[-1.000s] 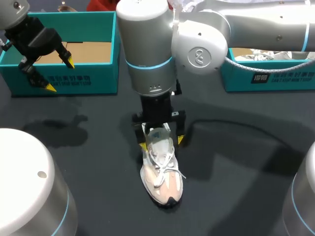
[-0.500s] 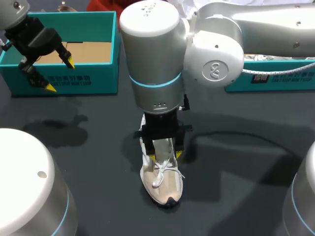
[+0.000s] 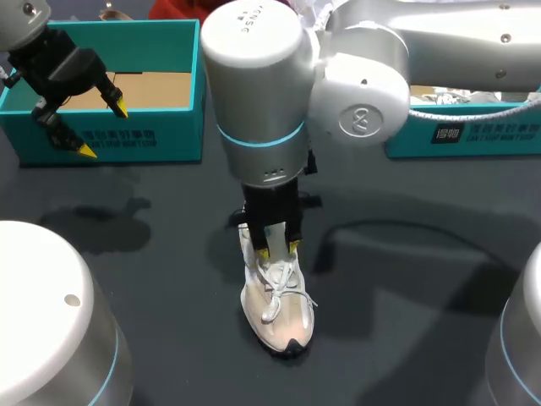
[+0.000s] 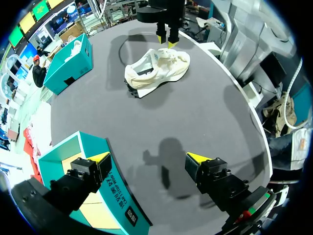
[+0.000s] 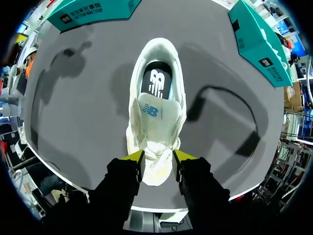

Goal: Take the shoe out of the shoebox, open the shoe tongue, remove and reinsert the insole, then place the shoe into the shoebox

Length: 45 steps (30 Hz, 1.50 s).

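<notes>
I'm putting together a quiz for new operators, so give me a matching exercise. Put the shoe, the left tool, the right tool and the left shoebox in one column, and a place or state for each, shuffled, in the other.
Things:
1. shoe
2. left tool
3. right tool
4. left shoebox

Places or states:
A. part shut, above the shoe
B. on its sole on the dark table
C. open, by the box's front wall
D. teal, with its cardboard floor showing

Pairs: 1-B, 2-C, 3-A, 4-D
</notes>
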Motion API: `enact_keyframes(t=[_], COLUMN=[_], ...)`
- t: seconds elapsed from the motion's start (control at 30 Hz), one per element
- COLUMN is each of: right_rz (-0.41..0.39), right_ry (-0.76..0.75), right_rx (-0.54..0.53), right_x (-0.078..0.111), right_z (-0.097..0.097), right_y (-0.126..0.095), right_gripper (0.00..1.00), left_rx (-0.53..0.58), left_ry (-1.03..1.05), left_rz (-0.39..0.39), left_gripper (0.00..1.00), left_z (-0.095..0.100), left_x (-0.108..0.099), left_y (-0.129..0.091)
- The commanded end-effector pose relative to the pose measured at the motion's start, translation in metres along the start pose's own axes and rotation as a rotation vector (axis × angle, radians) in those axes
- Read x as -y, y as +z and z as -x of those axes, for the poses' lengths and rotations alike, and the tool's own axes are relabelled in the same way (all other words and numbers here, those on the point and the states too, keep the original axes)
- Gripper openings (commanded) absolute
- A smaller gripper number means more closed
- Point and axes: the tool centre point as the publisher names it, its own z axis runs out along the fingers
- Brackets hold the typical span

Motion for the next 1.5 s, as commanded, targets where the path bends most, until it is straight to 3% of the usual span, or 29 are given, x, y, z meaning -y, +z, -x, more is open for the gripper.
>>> enact_keyframes(t=[0.03, 0.23, 0.4, 0.63, 0.77, 1.1, 1.37, 1.5], right_rz=[-0.015, 0.001, 0.004, 0.03, 0.03, -0.011, 0.026, 0.035], right_ry=[-0.018, -0.073, -0.072, -0.079, -0.092, -0.137, -0.188, -0.254], right_rx=[-0.019, -0.096, -0.143, -0.07, -0.055, -0.159, -0.065, 0.0], right_x=[-0.018, -0.04, -0.045, -0.035, -0.034, -0.053, -0.047, -0.043], right_z=[0.0, 0.002, 0.007, 0.003, -0.001, 0.008, 0.003, 0.0], right_y=[0.013, 0.035, 0.049, 0.023, 0.02, 0.057, 0.014, -0.014], right_gripper=[0.36, 0.29, 0.24, 0.24, 0.26, 0.24, 0.25, 0.31], left_rx=[-0.001, -0.001, -0.001, -0.001, -0.001, -0.001, -0.001, -0.001], left_ry=[0.0, 0.0, 0.0, 0.0, 0.0, 0.0, 0.0, 0.0], left_rz=[0.003, 0.003, 0.003, 0.003, 0.003, 0.003, 0.003, 0.003], left_gripper=[1.0, 1.0, 1.0, 1.0, 1.0, 1.0, 1.0, 1.0], left_z=[0.0, 0.0, 0.0, 0.0, 0.0, 0.0, 0.0, 0.0], left_x=[0.0, 0.0, 0.0, 0.0, 0.0, 0.0, 0.0, 0.0], left_y=[0.0, 0.0, 0.0, 0.0, 0.0, 0.0, 0.0, 0.0])
